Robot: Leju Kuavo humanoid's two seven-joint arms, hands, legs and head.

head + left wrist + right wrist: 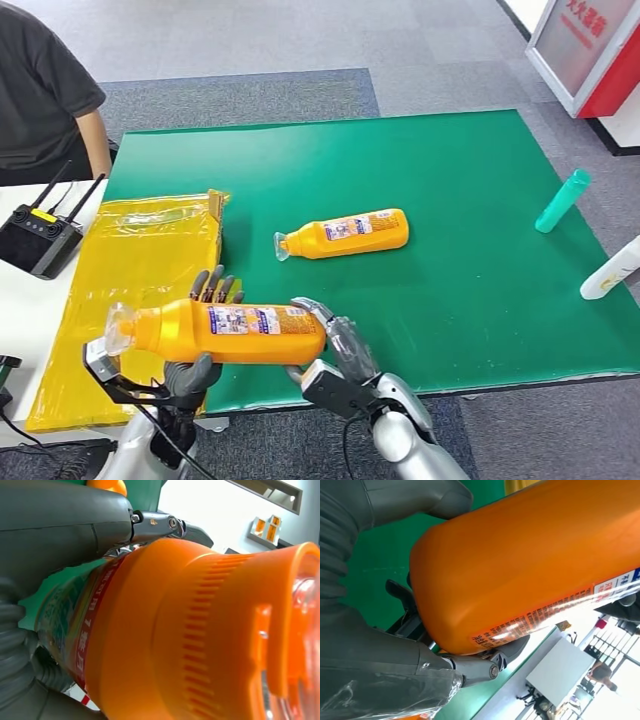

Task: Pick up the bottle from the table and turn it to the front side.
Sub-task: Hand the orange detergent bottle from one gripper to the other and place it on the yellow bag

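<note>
My left hand (198, 375) and right hand (337, 352) hold the orange bottle (226, 333) level above the green worktop (468, 290) edge; a second orange bottle (347, 234), teal bottle (562, 200) and yellow bag (128, 270) lie beyond.

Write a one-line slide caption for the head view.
Both hands, left and right, hold an orange bottle sideways above the green table; a second orange bottle lies beyond.

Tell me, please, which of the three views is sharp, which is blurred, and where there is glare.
Head view: sharp and evenly lit, with glare on the yellow plastic sheet. Left wrist view: the held orange bottle is very close, its clear cap soft and blurred, and the background is washed out white. Right wrist view: a bright streak of glare crosses the bottle's label, and the room behind is overexposed.
</note>
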